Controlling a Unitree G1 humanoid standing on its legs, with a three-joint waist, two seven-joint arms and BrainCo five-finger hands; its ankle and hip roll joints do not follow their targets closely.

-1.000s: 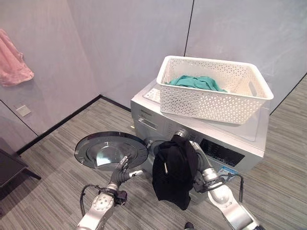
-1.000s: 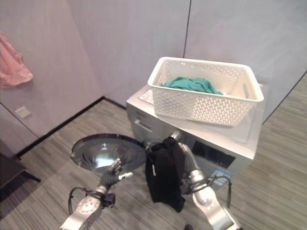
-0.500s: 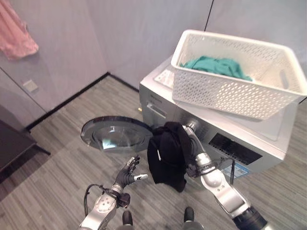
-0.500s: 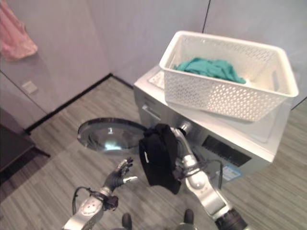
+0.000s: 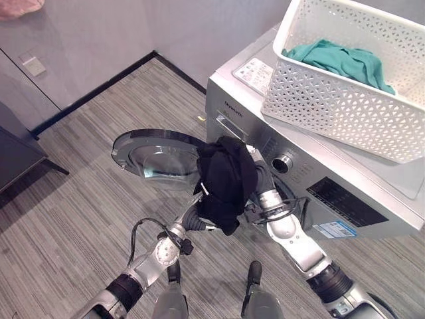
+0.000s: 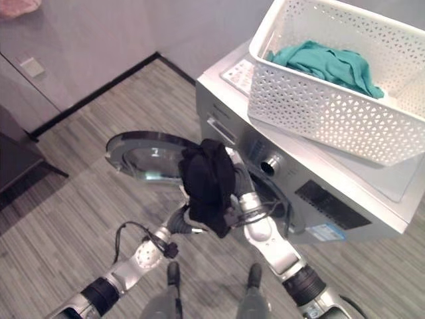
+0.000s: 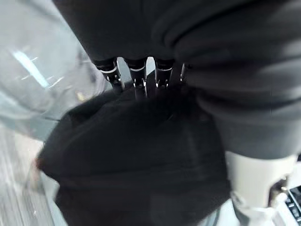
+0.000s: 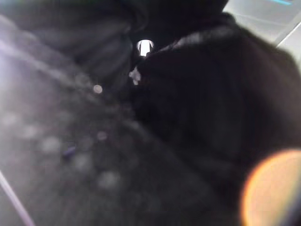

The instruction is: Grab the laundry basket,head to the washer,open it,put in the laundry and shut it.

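The washer stands just beyond both hands, its round door swung fully open and lying low to the left of them; the white laundry basket sits on the washer's top, up and to the right of the hands, with a teal garment left inside it; a black garment hangs bunched over the right hand, directly in front of the drum opening; that hand's fingers are buried in the cloth, clenched on it; the left hand reaches up under the hanging cloth, its fingers reading straight in the left wrist view, their tips hidden against the fabric; judgement: the loading step is in hand, with door open and first item at the mouth; the next move calls for pushing the black garment through the opening and clear of the door seal, then fetching the teal piece
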